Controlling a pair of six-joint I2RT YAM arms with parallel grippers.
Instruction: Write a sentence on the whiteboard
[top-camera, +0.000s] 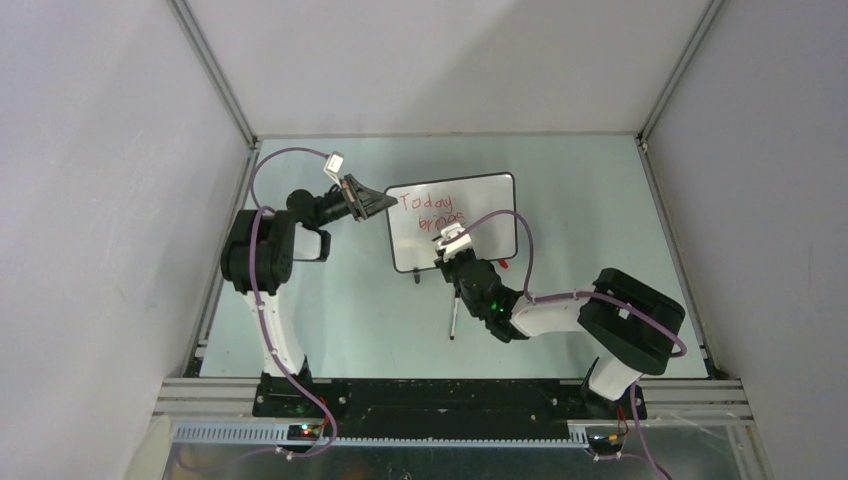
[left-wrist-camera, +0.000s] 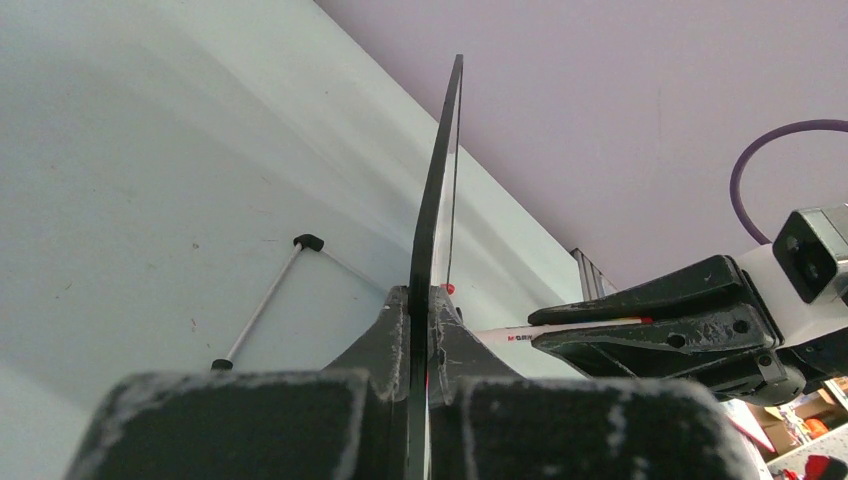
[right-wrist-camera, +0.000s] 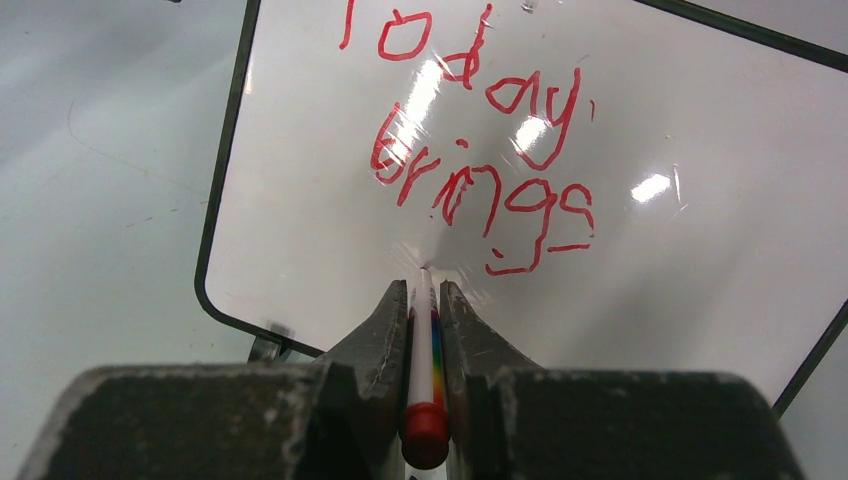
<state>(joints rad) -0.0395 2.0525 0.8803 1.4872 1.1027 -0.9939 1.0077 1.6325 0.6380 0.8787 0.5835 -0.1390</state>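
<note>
Closest to my right wrist lens, the right gripper (right-wrist-camera: 424, 290) has its jaws drawn narrow on a marker (right-wrist-camera: 421, 350). It is a white barrel with a rainbow stripe down one side and a red end pointing back at me. Its tip sits at the glossy face of the whiteboard (right-wrist-camera: 650, 300), just under the second line of writing. I cannot tell whether it is actually pressing on the surface.

The sentence (right-wrist-camera: 480, 150) reads "Today" on top and "brings" beneath, in shaky red letters. A couple of short red strokes sit below the tail of "brings".

On my left wrist feed, the left gripper (left-wrist-camera: 420, 300) is pinched tight on the board's thin black frame. I see the board edge-on, rising straight up between the fingers. Past it, the other claw and its marker come in from the right.

From overhead, the whiteboard stands near the middle of the pale green table (top-camera: 330, 310), leaning so that its face shows to the camera above. The left claw grips its left edge, and the right arm reaches in over its lower part. A thin white rod with black ends (top-camera: 454, 315) lies on the table just in front of the board, under the right arm.
</note>
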